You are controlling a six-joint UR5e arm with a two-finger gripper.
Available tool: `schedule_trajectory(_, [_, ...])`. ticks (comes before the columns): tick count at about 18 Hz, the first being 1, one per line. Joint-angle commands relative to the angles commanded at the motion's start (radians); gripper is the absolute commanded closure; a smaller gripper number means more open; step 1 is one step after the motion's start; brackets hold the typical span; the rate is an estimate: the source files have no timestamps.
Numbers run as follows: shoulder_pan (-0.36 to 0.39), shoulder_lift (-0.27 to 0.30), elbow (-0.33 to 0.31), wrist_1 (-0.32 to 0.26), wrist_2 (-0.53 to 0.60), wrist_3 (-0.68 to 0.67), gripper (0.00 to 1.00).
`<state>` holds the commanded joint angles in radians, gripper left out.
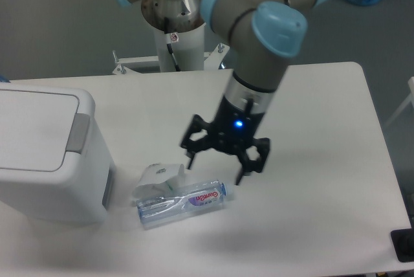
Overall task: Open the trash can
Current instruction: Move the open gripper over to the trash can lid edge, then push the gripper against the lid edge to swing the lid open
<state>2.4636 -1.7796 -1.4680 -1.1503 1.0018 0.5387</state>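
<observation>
1. One trash can [45, 154] stands at the left edge of the table [323, 225], partly cut off by the frame. It is a large, boxy white plastic bin with rounded corners.
2. Its flat white lid [35, 125] lies level on the body and is closed. The grey push tab [78, 133] sits at the lid's right edge, facing the middle of the table. Nothing touches the bin.
3. Just right of the bin's lower corner lies a crumpled piece of white packaging [160, 178], apart from the bin wall.
4. Touching that packaging on its near side is a crushed clear plastic bottle [181, 202], lying on its side with its blue cap end pointing right and a purple label on its body.
5. The gripper [220, 163] hangs above the table, just above and to the right of the bottle and packaging, well apart from the bin. Its two black fingers are spread with a clear gap between them and nothing is held. A blue light shows on the wrist.
6. The arm [262, 37], grey with light blue joint caps, reaches down from the upper centre. Its white mounting column [174, 37] stands behind the far table edge.
</observation>
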Motion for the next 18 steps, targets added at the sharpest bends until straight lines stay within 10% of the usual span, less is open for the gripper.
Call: schedule_trajectory(18, [-0.180,0.037,-0.057,0.021,0.051,-0.161,0.00])
